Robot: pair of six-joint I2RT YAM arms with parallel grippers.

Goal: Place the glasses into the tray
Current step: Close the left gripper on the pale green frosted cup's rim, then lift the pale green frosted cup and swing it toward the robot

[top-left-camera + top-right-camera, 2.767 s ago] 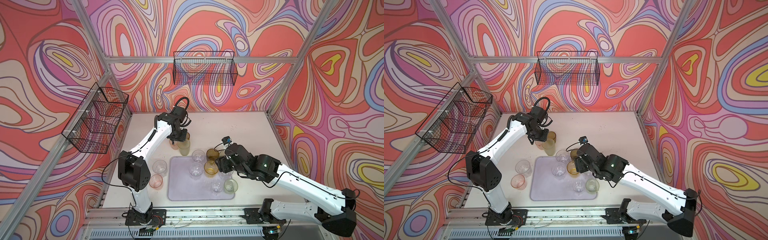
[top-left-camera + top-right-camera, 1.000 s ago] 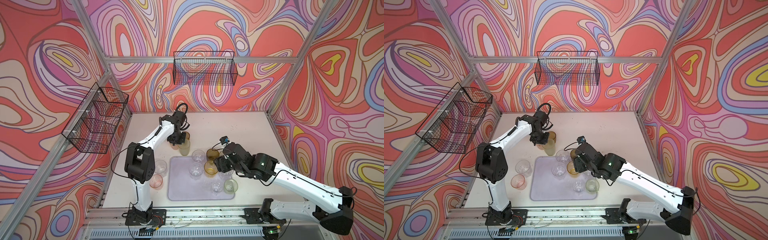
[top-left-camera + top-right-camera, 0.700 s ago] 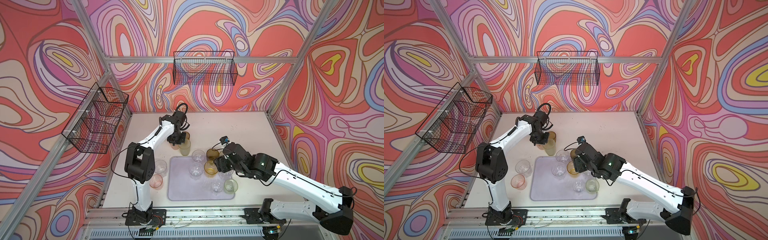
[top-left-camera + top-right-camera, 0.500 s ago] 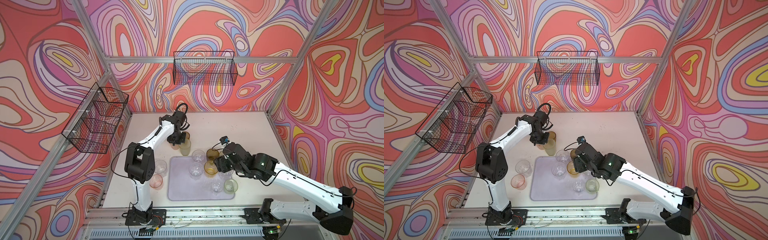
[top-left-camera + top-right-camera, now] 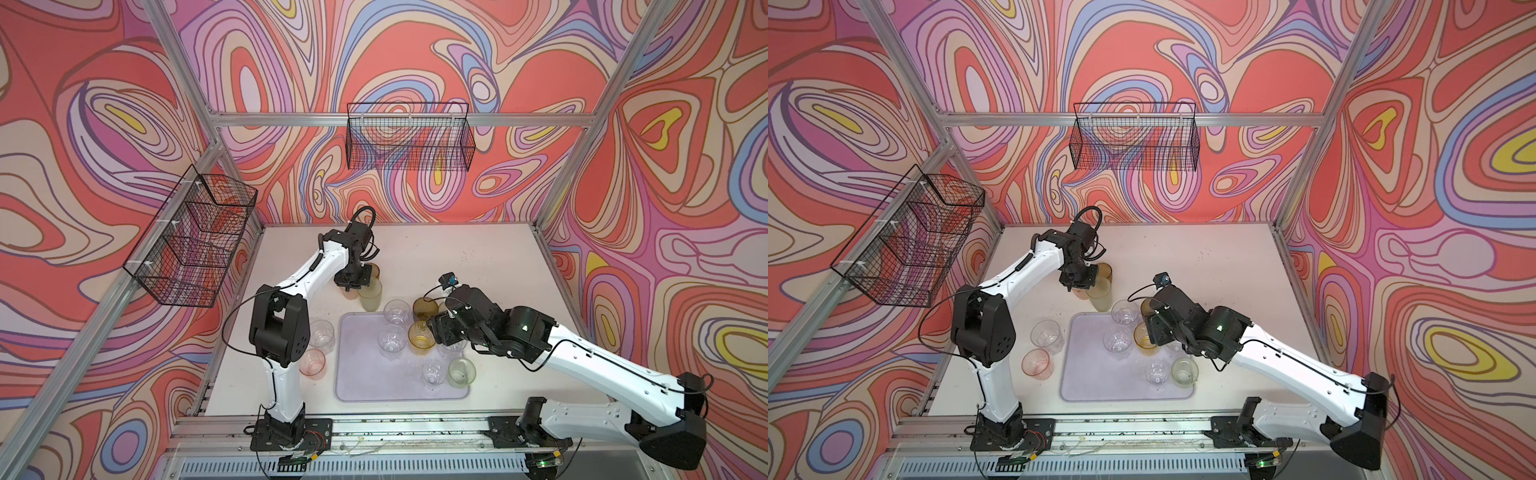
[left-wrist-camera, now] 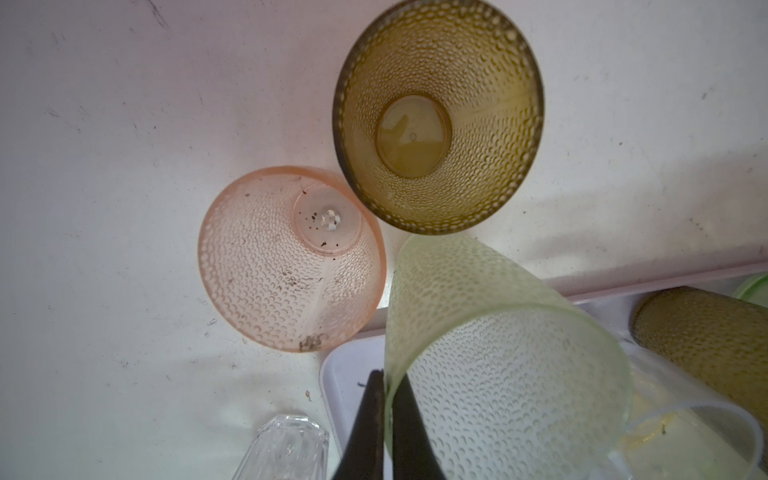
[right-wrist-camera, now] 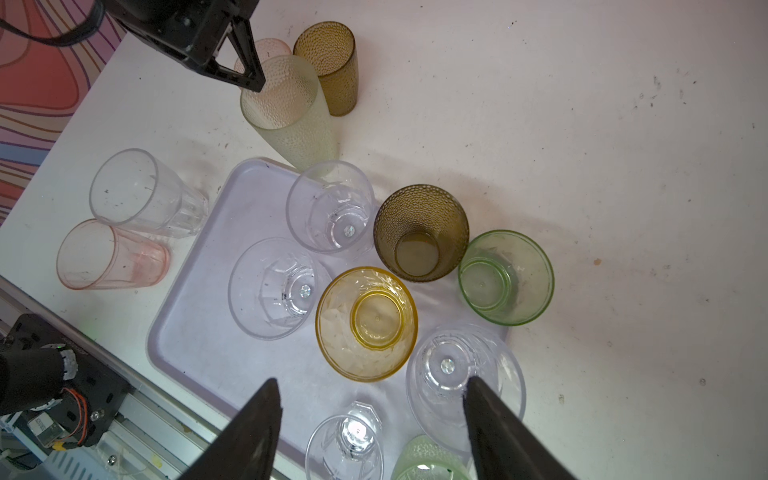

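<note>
My left gripper [image 6: 386,395] is shut on the rim of a tall pale green dotted glass [image 6: 498,374], one finger inside and one outside. That glass [image 5: 371,296] is at the far left corner of the lilac tray [image 5: 361,374]. A pink dotted glass [image 6: 270,270] and an olive one [image 6: 436,116] stand just behind it on the table. My right gripper [image 7: 372,380] hangs open over the tray's right part, above an amber glass [image 7: 365,324] and a clear one [image 7: 461,374]. Several more glasses stand on the tray [image 7: 199,332].
A clear tumbler [image 5: 321,336] and a pink one [image 5: 312,363] stand on the table left of the tray. A short olive glass [image 7: 419,232] and a green one [image 7: 505,278] sit by its far right edge. Black wire baskets [image 5: 409,141] hang on the walls.
The left gripper's fingers have closed onto the pale green glass's rim. Both arms have stayed almost still over the last second.
</note>
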